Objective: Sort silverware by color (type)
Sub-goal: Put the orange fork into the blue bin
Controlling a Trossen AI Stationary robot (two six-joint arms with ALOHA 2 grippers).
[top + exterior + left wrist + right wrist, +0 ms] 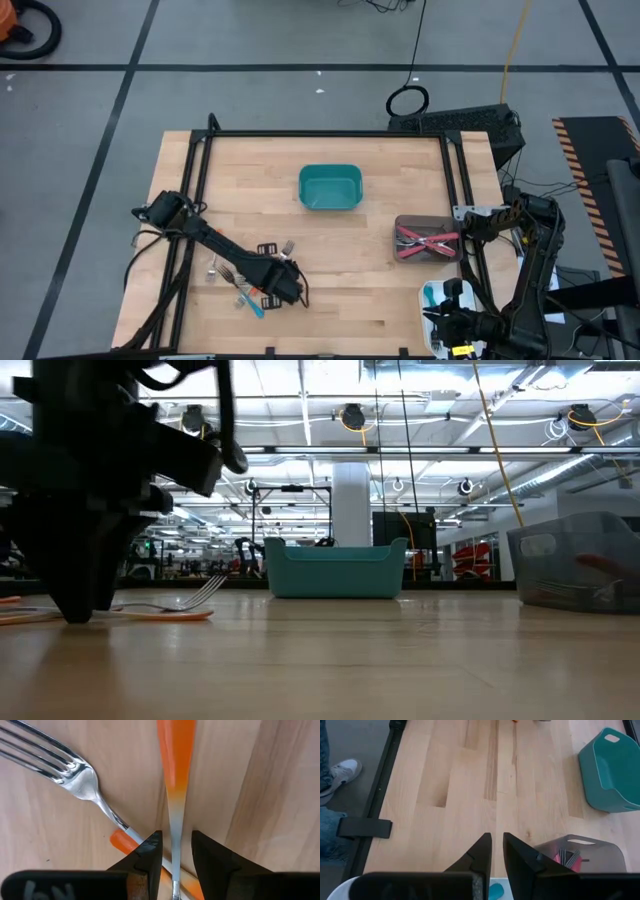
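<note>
1. One teal bin [330, 187] sits on the table [400, 290].
2. One clear grey bin [428, 239] stands to the right of the teal bin; it holds red-handled forks [425, 241], too tangled to count.
3. One white tub [432, 300] sits at the table's right edge, nearer the front than the grey bin.
4. A loose cluster of forks [232, 272] lies front-left of the teal bin; the left wrist view shows two orange-handled forks [175, 775] crossing, the rest uncountable.
5. Two arms are present.
</note>
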